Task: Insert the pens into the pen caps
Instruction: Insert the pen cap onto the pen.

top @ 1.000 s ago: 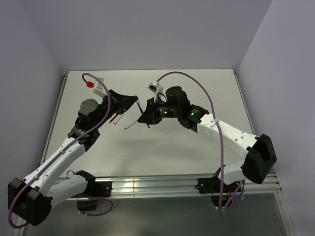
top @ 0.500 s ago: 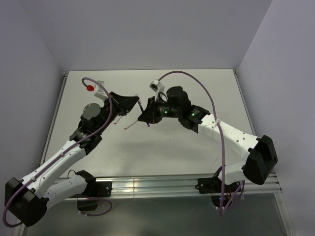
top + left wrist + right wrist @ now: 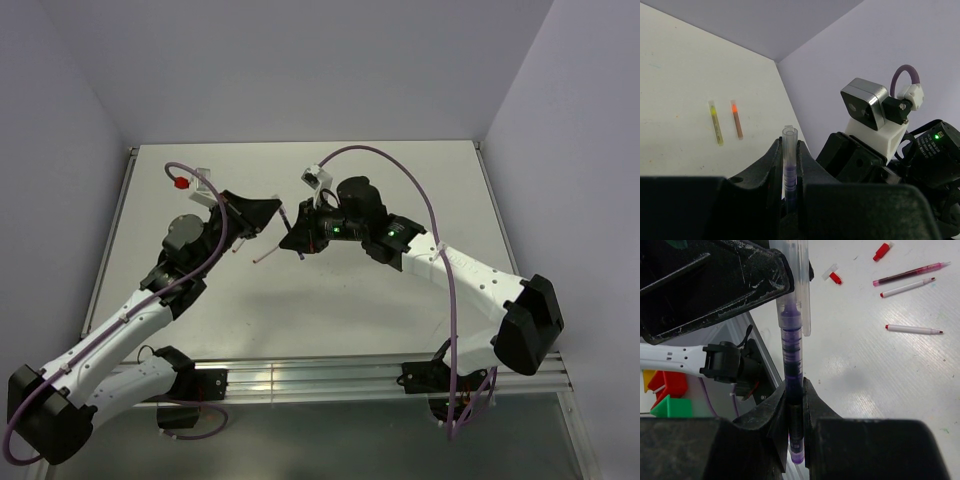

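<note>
Clamps the right hand (image 3: 793, 392) on the purple pen (image 3: 791, 350) low on its barrel, leaving the tip end free. Pinches the pale clear cap (image 3: 789, 137) in the left hand (image 3: 789, 152), both raised off the surface (image 3: 865, 375) for lining up end to end. Looks partly seated, tip inside the cap; probably needs a straight push. Leaves other pens (image 3: 910, 274) and red caps (image 3: 883, 251) loose below.

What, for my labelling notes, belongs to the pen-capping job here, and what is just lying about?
Job: purple pen in the right gripper; clear cap in the left gripper; loose pens and red caps on the table.
Lying about: purple cables; red and green pieces past the table edge.
</note>
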Controlling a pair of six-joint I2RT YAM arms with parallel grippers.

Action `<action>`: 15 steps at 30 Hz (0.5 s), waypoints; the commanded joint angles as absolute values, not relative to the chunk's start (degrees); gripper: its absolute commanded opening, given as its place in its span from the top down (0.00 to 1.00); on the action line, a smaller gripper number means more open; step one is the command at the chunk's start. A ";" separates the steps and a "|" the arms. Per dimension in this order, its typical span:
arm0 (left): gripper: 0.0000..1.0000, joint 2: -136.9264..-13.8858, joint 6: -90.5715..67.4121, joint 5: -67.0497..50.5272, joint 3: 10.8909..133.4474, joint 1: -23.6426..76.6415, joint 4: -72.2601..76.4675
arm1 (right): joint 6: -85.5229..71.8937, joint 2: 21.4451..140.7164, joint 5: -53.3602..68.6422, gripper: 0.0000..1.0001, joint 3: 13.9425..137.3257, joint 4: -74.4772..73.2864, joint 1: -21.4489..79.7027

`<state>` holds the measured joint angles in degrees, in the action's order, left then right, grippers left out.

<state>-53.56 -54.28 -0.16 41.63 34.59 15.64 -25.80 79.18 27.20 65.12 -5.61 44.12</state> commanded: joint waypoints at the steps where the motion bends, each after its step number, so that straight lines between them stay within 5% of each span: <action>1: 1.00 -53.52 -53.53 -8.26 40.43 36.91 14.50 | -25.23 79.63 21.62 1.00 68.82 0.44 42.89; 15: 1.00 -54.93 -51.68 -9.84 42.28 37.00 11.43 | -23.64 81.48 22.50 1.00 71.81 -0.97 42.89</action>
